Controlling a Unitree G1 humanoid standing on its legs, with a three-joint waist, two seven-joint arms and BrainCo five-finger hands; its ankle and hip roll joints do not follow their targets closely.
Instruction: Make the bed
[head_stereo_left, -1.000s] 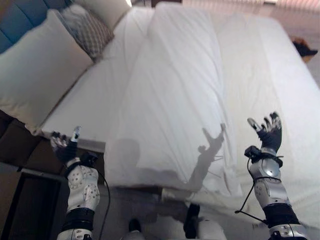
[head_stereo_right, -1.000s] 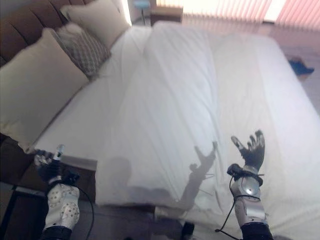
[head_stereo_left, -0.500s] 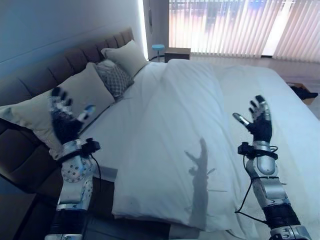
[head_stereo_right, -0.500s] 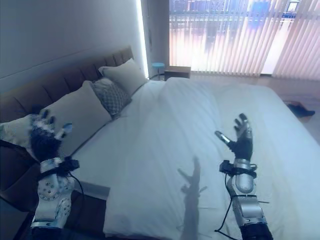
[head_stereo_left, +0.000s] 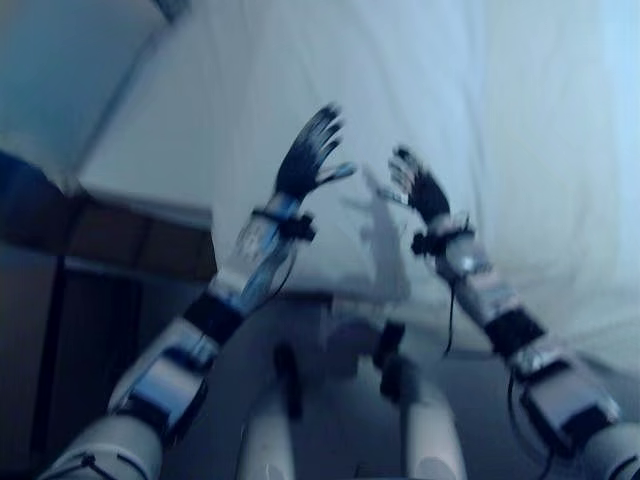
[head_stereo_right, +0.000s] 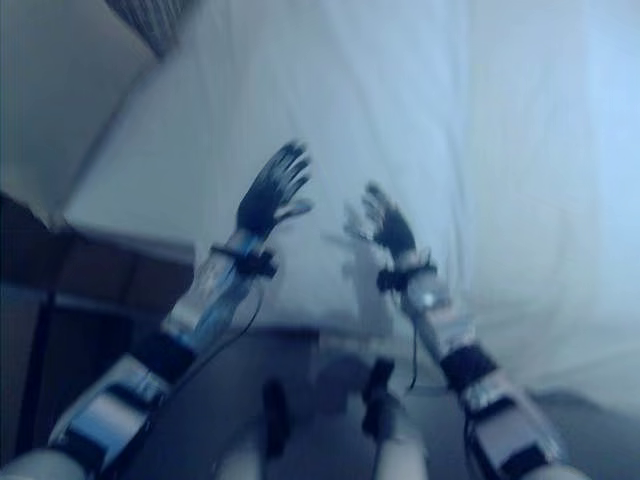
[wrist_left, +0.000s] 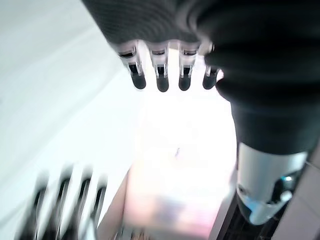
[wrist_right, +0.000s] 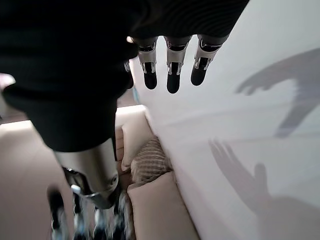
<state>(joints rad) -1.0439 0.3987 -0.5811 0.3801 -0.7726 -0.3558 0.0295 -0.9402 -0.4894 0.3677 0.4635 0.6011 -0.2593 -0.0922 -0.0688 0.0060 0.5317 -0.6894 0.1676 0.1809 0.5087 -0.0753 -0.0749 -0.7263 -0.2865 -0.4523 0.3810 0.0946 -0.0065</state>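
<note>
The white duvet (head_stereo_left: 470, 100) lies spread over the bed, its near edge hanging nearer to me than my hands. My left hand (head_stereo_left: 307, 152) is raised above the duvet with straight, spread fingers and holds nothing. Close beside it, my right hand (head_stereo_left: 421, 190) is also up with relaxed fingers and nothing in it. In the left wrist view the left hand's fingers (wrist_left: 160, 75) point out straight. The right hand's fingers (wrist_right: 171, 67) point out over the duvet (wrist_right: 260, 130) in the right wrist view.
A strip of white sheet (head_stereo_left: 150, 140) shows left of the duvet. A large cream pillow (wrist_right: 160, 210) and a patterned pillow (wrist_right: 150, 160) lean at the head of the bed. The dark bed frame (head_stereo_left: 110, 230) runs along the lower left.
The camera has tipped down toward the bed's near edge. Both hands, held wide apart before, have come close together in front of me, still with nothing in them.
</note>
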